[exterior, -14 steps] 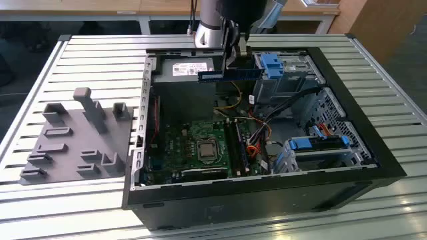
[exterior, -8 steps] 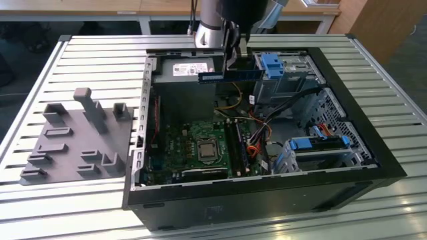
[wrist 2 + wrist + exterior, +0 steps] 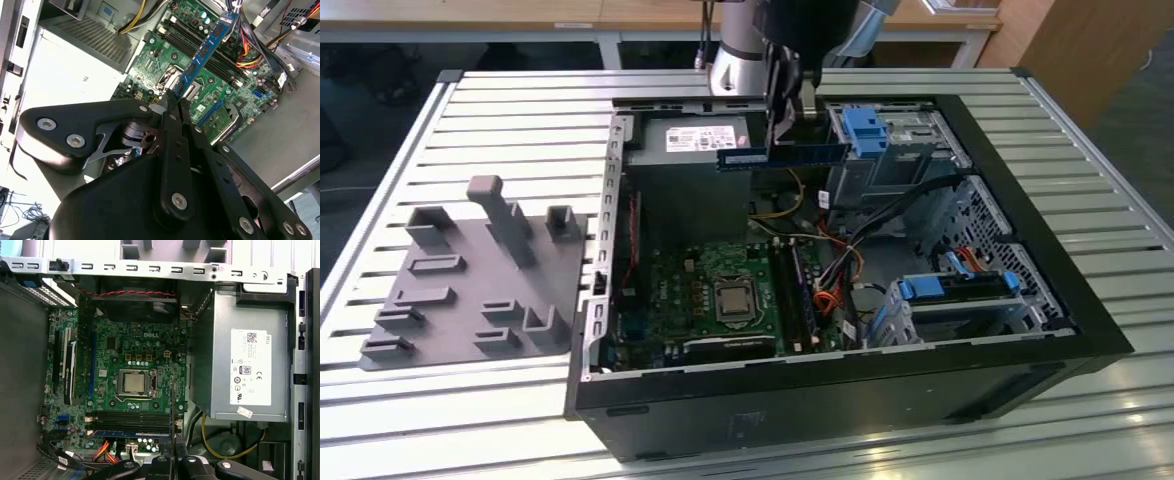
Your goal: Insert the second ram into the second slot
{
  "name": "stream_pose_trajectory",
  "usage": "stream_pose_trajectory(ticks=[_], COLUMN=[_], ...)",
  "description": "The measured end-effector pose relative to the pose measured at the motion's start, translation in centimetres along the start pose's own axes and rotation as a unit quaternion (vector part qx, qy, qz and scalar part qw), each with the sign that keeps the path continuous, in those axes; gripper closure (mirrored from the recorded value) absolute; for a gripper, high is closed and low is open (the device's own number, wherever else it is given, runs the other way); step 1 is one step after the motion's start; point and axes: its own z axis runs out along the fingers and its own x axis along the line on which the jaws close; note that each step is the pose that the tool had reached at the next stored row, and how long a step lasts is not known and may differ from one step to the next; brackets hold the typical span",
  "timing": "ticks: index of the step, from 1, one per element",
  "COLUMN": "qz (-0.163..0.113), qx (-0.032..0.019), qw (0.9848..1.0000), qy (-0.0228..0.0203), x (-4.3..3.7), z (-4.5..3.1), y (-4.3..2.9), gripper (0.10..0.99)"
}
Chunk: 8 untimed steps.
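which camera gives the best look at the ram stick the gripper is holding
The second wrist view: the second ram stretches out from the gripper, its blue face and dark chips plain. The exterior view shows it small, held level above the open case. The first wrist view catches it edge-on.

Blue second ram [image 3: 817, 153], green motherboard [image 3: 683, 292], black case [image 3: 787, 405].

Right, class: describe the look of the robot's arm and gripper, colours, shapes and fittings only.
The arm has a silver-grey cylindrical section beside black parts. The gripper is matte black: flat, rounded link plates joined by shiny silver pins and screw heads, narrowing to slim black jaws.
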Motion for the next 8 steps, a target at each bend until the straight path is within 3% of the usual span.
stream_pose_trajectory(ticks=[8], qz=[0.0], qx=[-0.0002], qw=[1.0], qy=[0.006], x=[0.28], z=[-0.01], y=[0.0], gripper=[0.949])
